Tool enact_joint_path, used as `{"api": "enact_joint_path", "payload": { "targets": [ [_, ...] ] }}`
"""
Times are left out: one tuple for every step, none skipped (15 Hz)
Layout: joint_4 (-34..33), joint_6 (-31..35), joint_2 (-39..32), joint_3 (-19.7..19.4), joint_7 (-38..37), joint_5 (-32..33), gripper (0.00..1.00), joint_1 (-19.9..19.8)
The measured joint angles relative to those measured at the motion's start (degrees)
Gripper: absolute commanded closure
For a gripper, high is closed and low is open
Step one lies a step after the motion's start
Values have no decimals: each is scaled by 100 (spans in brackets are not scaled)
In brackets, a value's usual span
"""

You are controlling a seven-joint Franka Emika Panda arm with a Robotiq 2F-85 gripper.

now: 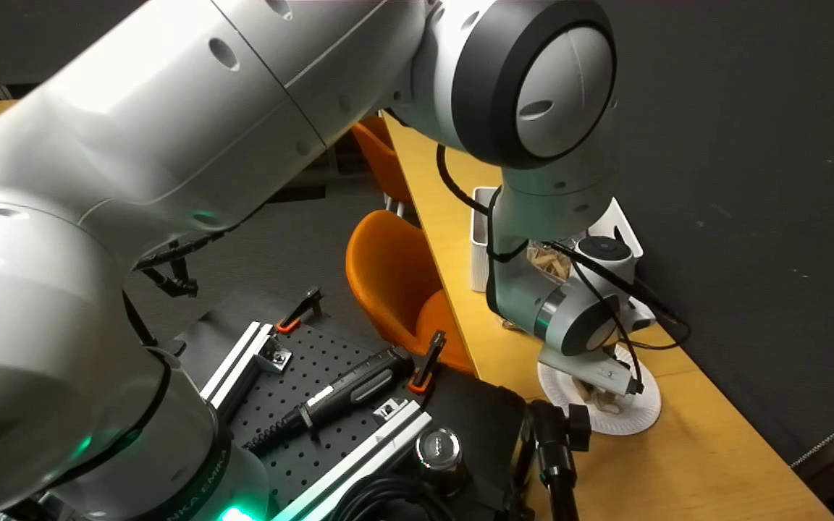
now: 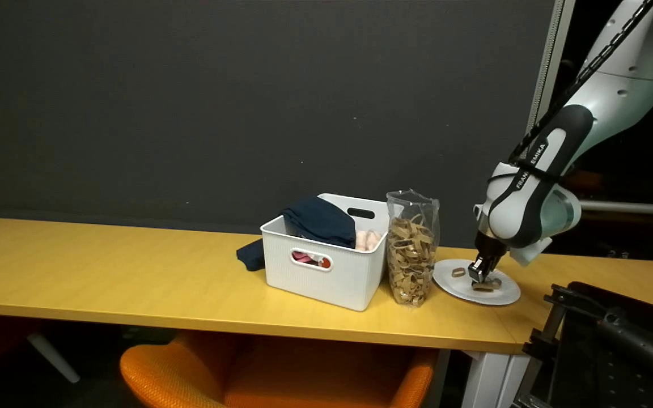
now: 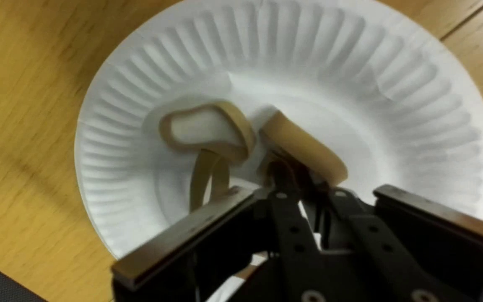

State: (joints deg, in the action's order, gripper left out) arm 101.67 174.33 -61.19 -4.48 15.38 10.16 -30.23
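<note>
A white paper plate (image 3: pixel 434 147) lies on the wooden table; it also shows in both exterior views (image 1: pixel 641 420) (image 2: pixel 450 288). My gripper (image 3: pixel 294 180) is low over the plate, its fingers close together; it also shows in an exterior view (image 2: pixel 478 276). The fingertips seem to pinch the near side of a tan band (image 3: pixel 308 147), but the contact is dark and blurred. A second tan band (image 3: pixel 242 130) lies left of the fingers as an open loop. A third band (image 3: pixel 199 178) overlaps it, partly hidden by the left finger.
A clear bag of tan bands (image 2: pixel 414 255) stands left of the plate. Beside it, a white bin (image 2: pixel 321 280) holds dark blue cloth (image 2: pixel 323 222). A dark wall (image 2: pixel 190 113) backs the table. An orange chair (image 1: pixel 388 282) and a black clamp stand (image 1: pixel 558 463) are near the table edge.
</note>
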Motion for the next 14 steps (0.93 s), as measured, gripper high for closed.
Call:
{"api": "enact_joint_path", "payload": {
  "targets": [
    [0,0,10,14,0,-38,100,0],
    [-1,0,25,30,-2,-62,99,0],
    [0,-2,52,49,-3,-73,99,0],
    [2,-3,93,73,-8,-81,99,1],
    [6,-4,147,99,-12,-90,99,5],
    [12,-6,216,126,-15,-106,99,12],
    [26,-10,298,156,-16,-132,99,18],
    [43,-16,390,186,-16,-151,99,22],
    [61,-49,482,211,-16,-164,99,29],
    [70,-134,567,224,-16,-174,99,43],
    [72,-241,630,232,-16,-184,99,60],
    [74,-350,676,237,-16,-195,99,80],
    [74,-442,702,245,-16,-215,99,101],
    [75,-489,710,250,-16,-246,73,123]
  ]
}}
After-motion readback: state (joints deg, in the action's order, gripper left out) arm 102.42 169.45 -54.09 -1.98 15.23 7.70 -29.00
